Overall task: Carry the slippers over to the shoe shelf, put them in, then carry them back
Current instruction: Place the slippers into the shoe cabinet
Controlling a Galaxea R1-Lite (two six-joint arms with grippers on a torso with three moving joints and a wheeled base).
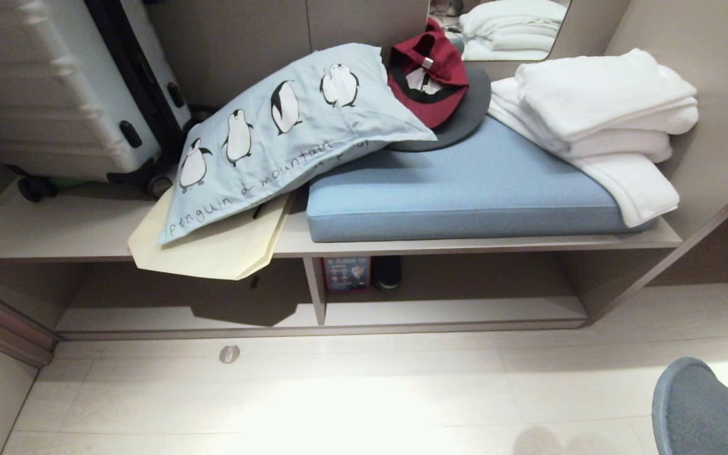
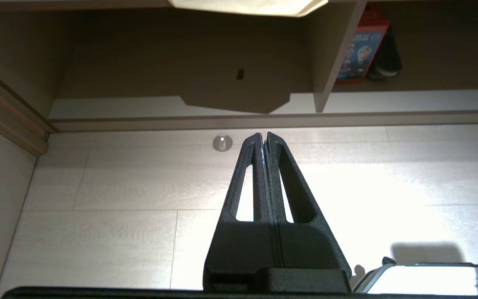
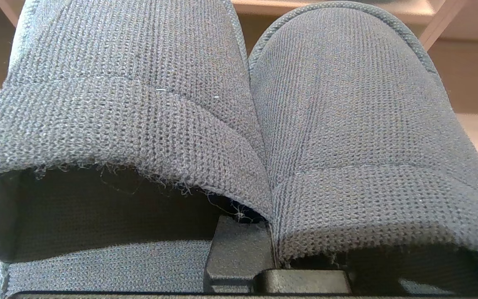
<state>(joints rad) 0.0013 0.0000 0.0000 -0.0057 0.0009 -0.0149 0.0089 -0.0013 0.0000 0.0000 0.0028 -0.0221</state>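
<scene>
Right hand [image 3: 272, 249]: clamped tight on the slippers [image 3: 239, 124], pinching their inner edges, toes pointing ahead.
Shoe shelf [image 1: 452, 313]: at twelve o'clock from the slippers, low.
Left hand [image 2: 263, 139]: closed, empty.

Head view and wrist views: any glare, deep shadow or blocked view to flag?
Head view: blown-out glare on the pale tiled floor; the low beige wooden shoe shelf lies in shadow. Left wrist view: the same floor glare beside the shut left end effector. Right wrist view: the dark grey knitted fabric slippers fill the frame.
</scene>
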